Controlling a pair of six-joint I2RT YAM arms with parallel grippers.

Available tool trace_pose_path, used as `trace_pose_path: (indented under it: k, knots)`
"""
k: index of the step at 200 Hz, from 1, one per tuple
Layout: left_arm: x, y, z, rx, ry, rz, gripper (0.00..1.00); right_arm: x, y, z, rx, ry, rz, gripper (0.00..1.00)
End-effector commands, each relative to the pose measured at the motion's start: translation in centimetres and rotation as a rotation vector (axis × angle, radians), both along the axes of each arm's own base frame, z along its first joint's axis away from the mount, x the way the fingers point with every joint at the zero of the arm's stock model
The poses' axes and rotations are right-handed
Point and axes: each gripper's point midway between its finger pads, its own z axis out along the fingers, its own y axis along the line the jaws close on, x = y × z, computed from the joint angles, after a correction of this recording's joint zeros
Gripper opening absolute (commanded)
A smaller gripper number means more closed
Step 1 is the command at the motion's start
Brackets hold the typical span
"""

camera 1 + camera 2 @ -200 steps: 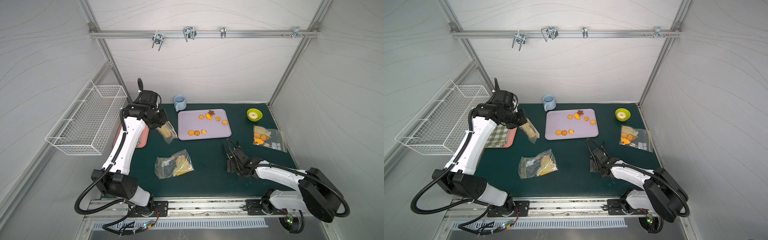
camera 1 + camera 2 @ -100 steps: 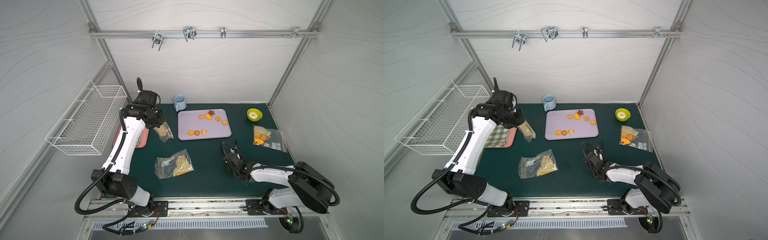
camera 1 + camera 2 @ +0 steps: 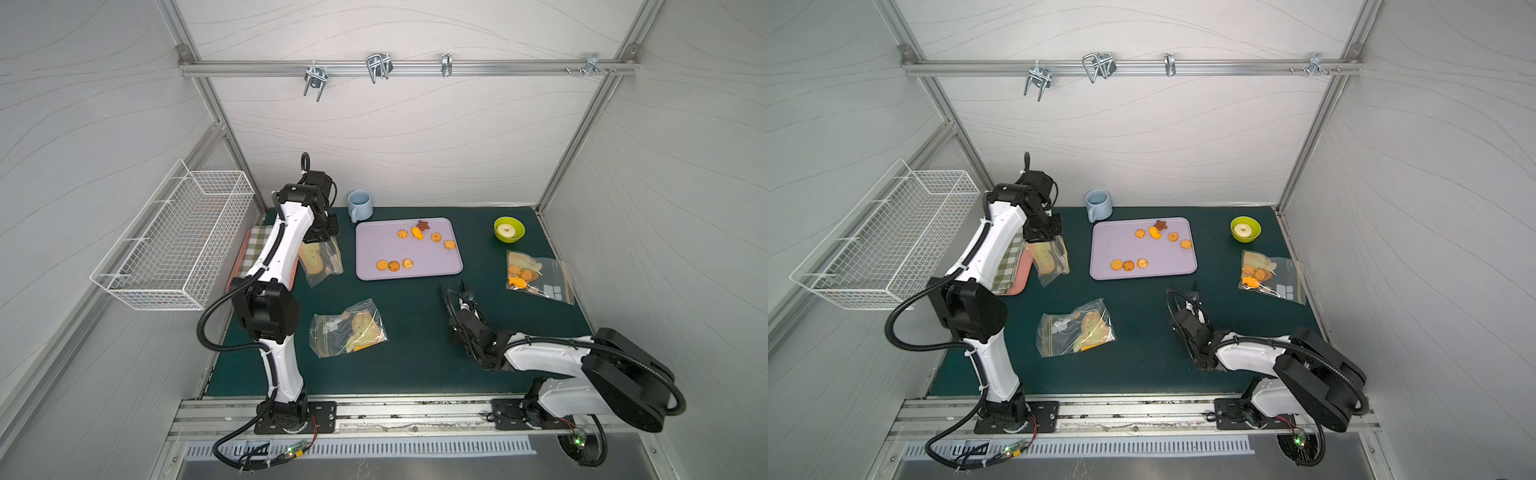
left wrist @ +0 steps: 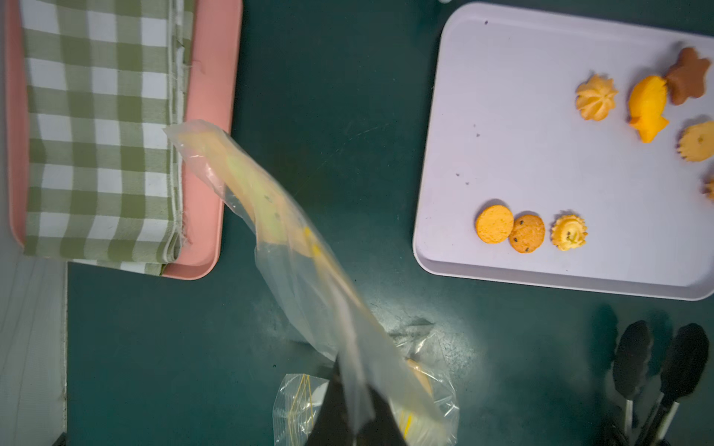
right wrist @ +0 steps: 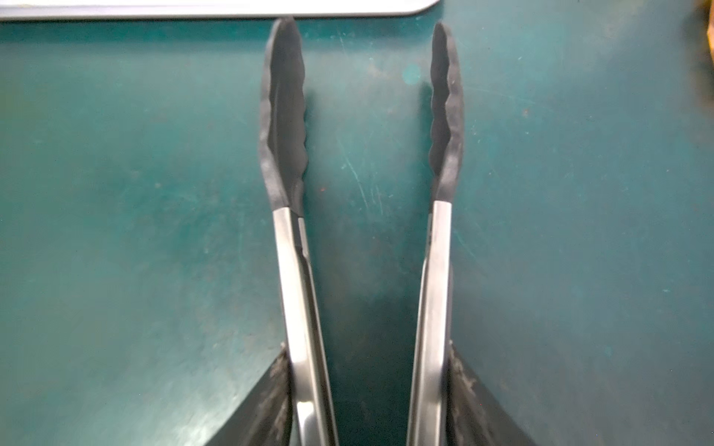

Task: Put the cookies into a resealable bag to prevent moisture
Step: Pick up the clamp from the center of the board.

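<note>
Several orange cookies (image 3: 392, 264) and one dark brown star (image 3: 423, 225) lie on the lilac tray (image 3: 374, 245); the left wrist view shows them too (image 4: 527, 233). My left gripper (image 3: 323, 239) is shut on the top of a clear resealable bag (image 3: 320, 262), which hangs beside the tray's left edge with a tan print inside (image 4: 270, 216). Near the table's front right, my right gripper (image 5: 369, 367) presses on the metal arms of black-tipped tongs (image 5: 284, 116). The tong tips stand apart, pointing at the tray, with nothing between them.
A second bag (image 3: 536, 278) holding cookies lies at the right edge. A third bag (image 3: 349, 328) lies at front centre. A blue mug (image 3: 359, 203), a green bowl (image 3: 509, 228), a pink tray (image 4: 204, 173) with checked cloth and a wire basket (image 3: 174, 241) stand around.
My right gripper has closed in on the tongs' arms, and the arm has drawn back a little. The left gripper has carried the hanging bag slightly to the left.
</note>
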Motion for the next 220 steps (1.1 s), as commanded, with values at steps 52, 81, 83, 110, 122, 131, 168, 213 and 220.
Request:
trace_pose_path:
  k: [52, 81, 83, 110, 122, 131, 168, 213, 220]
  knots:
    - [1.7, -6.7, -4.3, -0.208, 0.145, -0.140, 0.00, 0.0, -1.0, -0.7, 0.012, 0.026, -0.001, 0.53]
    - [1.8, -7.0, -4.9, -0.225, 0.146, -0.139, 0.00, 0.4, -1.3, -0.5, -0.012, 0.016, -0.002, 0.50]
    - [1.8, -6.9, -5.0, -0.225, 0.148, -0.136, 0.00, 0.5, -1.3, -0.5, -0.011, 0.014, -0.001, 0.50]
    - [1.6, -6.9, -5.6, -0.268, 0.156, -0.115, 0.00, 0.5, -1.3, 1.0, -0.003, -0.008, 0.011, 0.50]
    - [1.5, -6.7, -5.8, -0.278, 0.154, -0.107, 0.00, 0.4, -1.3, 2.2, 0.005, -0.025, 0.019, 0.50]
    - [1.5, -6.5, -5.7, -0.290, 0.148, -0.101, 0.00, 0.4, -1.3, 3.3, 0.013, -0.041, 0.030, 0.49]
    - [1.5, -6.6, -4.9, -0.353, 0.128, -0.094, 0.00, -0.1, -1.3, 7.8, 0.049, -0.102, 0.091, 0.39]
    - [1.3, -7.3, -4.8, -0.400, 0.129, -0.109, 0.00, 0.6, 1.9, 12.6, 0.151, -0.086, 0.228, 0.35]
    - [1.3, -7.2, -4.8, -0.393, 0.129, -0.107, 0.00, 0.8, 2.7, 13.0, 0.174, -0.064, 0.250, 0.33]
